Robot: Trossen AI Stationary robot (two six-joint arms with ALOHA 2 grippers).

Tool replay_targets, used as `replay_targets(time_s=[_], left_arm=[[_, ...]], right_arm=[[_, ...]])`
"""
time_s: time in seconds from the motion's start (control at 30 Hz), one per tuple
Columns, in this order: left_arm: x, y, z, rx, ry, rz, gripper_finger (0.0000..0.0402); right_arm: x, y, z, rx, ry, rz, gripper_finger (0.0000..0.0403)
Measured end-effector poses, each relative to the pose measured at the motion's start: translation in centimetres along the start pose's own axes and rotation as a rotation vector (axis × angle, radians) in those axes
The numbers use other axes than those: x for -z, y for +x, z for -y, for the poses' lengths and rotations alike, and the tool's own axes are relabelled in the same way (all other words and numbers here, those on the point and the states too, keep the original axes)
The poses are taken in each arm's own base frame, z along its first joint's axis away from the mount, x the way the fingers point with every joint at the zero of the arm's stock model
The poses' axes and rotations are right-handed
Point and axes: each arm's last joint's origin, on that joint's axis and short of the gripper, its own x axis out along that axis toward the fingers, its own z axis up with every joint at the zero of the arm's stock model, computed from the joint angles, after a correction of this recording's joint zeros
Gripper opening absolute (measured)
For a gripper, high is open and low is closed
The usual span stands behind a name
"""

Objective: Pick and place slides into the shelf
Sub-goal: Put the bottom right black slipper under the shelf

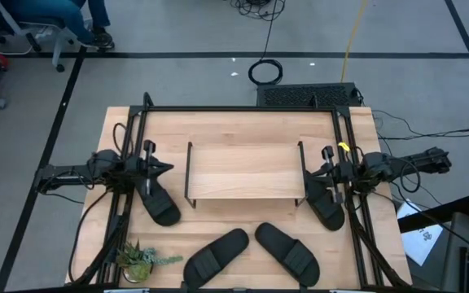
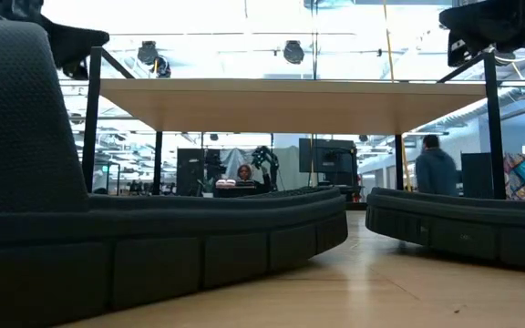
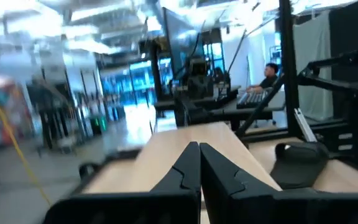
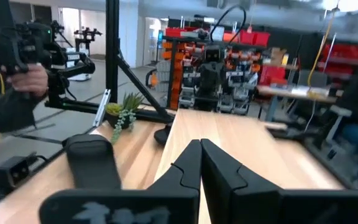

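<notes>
Claw by claw from the high view: the left claw point(image 1: 168, 167) is pinched shut and empty at the left end of the shelf point(image 1: 244, 171), with one slide point(image 1: 158, 201) lying just beside it on the worktop point(image 1: 218, 126), long axis running from under the claw toward the near edge; the right claw point(image 1: 322, 155), likewise shut on nothing, sits at the shelf's right end with another slide point(image 1: 325, 203) close by, angled much the same. Two more slides lie near the front edge, the left one point(image 1: 215, 255) and the right one point(image 1: 287, 253) splayed apart like a V, and each arm looks about equally placed for its own side's pair. A small potted plant point(image 1: 139, 259) stands at the front left corner. From the low view, two slide soles point(image 2: 153, 246) fill the foreground and block only the bottom of the space under the shelf, and I can see nothing sitting there. From the left wrist view, shut fingers point(image 3: 185, 171) point along the plank top, a slide point(image 3: 300, 163) off to one side. From the right wrist view, closed fingers point(image 4: 191, 165) aim across the worktop, a slide strap point(image 4: 92, 162) near, and a person's hand point(image 4: 27, 78) holds a device beyond the worktop.
</notes>
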Motion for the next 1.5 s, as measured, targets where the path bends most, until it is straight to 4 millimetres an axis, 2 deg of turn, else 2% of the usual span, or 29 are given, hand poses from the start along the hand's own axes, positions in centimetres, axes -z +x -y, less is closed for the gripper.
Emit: replay_targets(time_s=[0.23,0.37,0.5,0.6,0.73,0.87,1.03,1.2,1.33,1.5], left_arm=[[0.2,0.0,-0.2,-0.079,0.067,-0.029,0.0001],[0.5,0.0,-0.3,-0.124,0.055,-0.069,0.0001],[0.8,-0.1,-0.3,-0.129,0.048,-0.104,0.0001],[1.0,-0.1,-0.2,-0.126,0.044,-0.126,0.0001],[1.2,-0.1,-0.2,-0.122,0.036,-0.147,0.0001],[1.1,-0.1,-0.2,-0.129,-0.017,-0.128,0.0001],[1.1,-0.1,-0.2,-0.13,-0.026,-0.127,0.0001],[1.1,-0.1,-0.3,-0.139,-0.045,-0.127,0.0001],[1.1,-0.1,-0.3,-0.139,-0.053,-0.127,0.0001],[1.1,-0.1,-0.3,-0.157,-0.056,-0.129,0.0001]], right_arm=[[-0.7,0.5,0.0,0.001,-0.091,0.033,0.0003],[-2.2,0.7,-0.3,-0.046,-0.122,-0.019,0.002],[-4.3,1.5,-0.9,-0.05,-0.153,-0.123,0.0038],[-5.2,2.2,-1.7,-0.019,-0.195,-0.288,0.0046],[-5.3,2.9,-3.9,-0.177,-0.245,-0.429,0.0049],[-5.2,3.2,-6.5,-0.254,-0.255,-0.425,0.0033],[-5.1,2.4,-10.0,-0.309,-0.285,-0.391,0.0003],[-5.4,0.5,-13.6,-0.225,-0.394,-0.275,0.0001],[-4.8,-1.0,-15.4,-0.045,-0.487,-0.232,0.0001],[-3.1,-0.7,-17.2,0.009,-0.523,-0.248,0.0001]])
